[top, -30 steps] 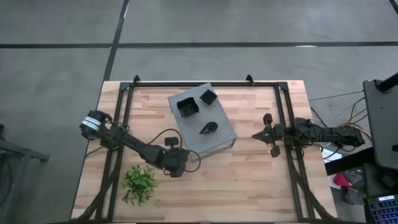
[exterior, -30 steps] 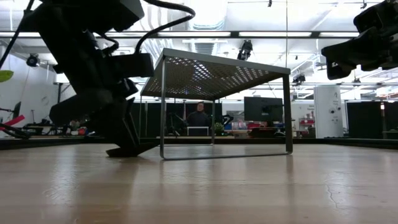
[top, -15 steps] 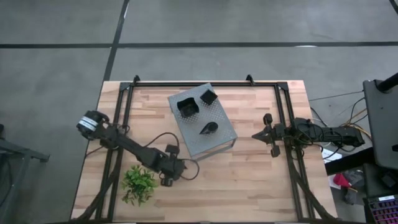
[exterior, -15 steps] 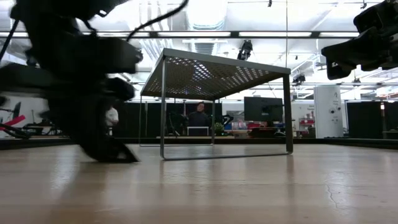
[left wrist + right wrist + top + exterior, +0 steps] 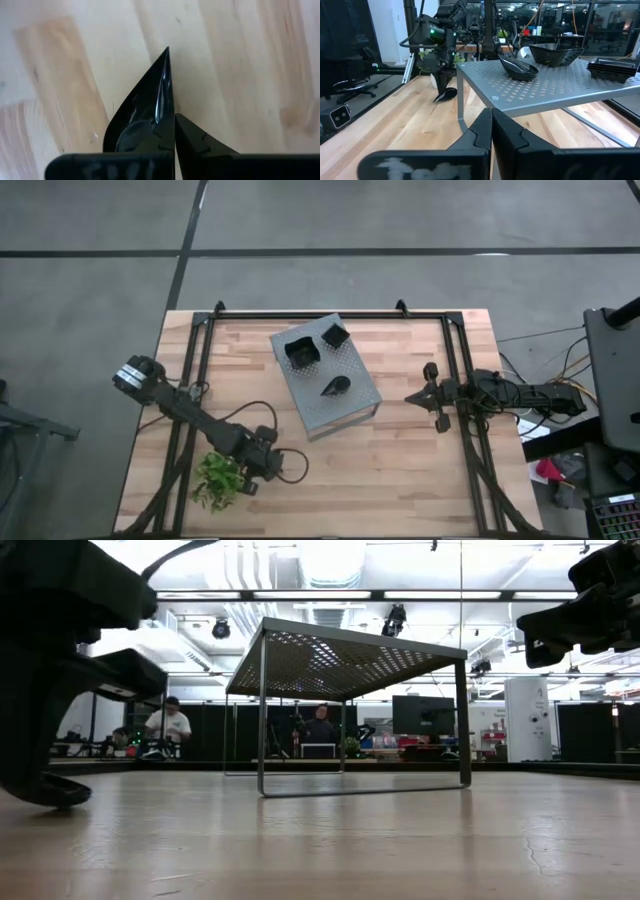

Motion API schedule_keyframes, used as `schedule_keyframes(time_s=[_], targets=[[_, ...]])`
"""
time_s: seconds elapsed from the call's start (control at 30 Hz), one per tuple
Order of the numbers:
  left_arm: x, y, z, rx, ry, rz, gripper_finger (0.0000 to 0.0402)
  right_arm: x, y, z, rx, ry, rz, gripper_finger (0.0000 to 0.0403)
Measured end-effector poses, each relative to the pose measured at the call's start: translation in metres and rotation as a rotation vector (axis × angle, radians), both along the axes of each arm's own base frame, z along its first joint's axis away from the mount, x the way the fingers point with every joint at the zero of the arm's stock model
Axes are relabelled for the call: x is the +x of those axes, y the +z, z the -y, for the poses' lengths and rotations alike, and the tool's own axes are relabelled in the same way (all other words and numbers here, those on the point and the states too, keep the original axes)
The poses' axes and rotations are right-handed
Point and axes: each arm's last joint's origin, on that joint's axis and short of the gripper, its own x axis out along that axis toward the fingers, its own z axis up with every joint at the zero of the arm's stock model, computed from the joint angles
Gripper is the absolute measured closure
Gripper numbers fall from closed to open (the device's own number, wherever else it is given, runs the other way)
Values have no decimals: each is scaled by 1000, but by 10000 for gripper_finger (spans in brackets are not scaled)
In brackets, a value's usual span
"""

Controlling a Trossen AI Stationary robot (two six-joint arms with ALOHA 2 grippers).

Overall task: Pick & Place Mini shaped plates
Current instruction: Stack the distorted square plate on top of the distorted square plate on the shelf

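Note:
My left gripper (image 5: 256, 467) is low over the table's near-left part, right beside the green plant (image 5: 222, 480), shut on a glossy black leaf-shaped plate (image 5: 142, 115). The right wrist view shows that plate (image 5: 448, 93) far off under the left arm. Three more black plates sit on top of the grey perforated box (image 5: 340, 405): two square ones (image 5: 300, 350) (image 5: 333, 335) and a leaf-shaped one (image 5: 336, 387). My right gripper (image 5: 412, 397) hovers shut to the right of the box, holding nothing. My left gripper pinches the leaf plate at its wide end (image 5: 150, 127), between the two fingers, one finger (image 5: 197, 142) on each face. The fingers come from above, pointing down. The plate hangs on edge below them, its pointed tip (image 5: 166, 52) away from the gripper, low end (image 5: 55, 795) at the tabletop.
The perforated box stands on thin legs (image 5: 263, 740) mid-table, with room beneath it. Black frame rails (image 5: 190, 380) (image 5: 460, 380) run along both sides of the table. Bare wood (image 5: 400, 470) lies in front of the box. People sit in the room beyond (image 5: 168, 725).
My left gripper has carried the leaf plate from beside the box's near-left leg toward the table's near-left corner, ending next to the plant. It closed on the plate and kept it low to the tabletop. The right arm kept still.

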Motion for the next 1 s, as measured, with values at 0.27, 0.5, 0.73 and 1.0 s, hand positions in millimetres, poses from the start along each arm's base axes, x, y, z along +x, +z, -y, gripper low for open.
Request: schedule_keyframes(time_s=[0.27,0.5,0.73,1.0], targets=[[1,1,-1,-29,139,-14,399,0,0,0,0,0,0,394],[12,9,-3,-41,289,67,399,0,0,0,0,0,0,394],[20,10,-13,-206,670,-5,399,0,0,0,0,0,0,394],[25,11,-21,-451,1362,-100,399,0,0,0,0,0,0,394]])
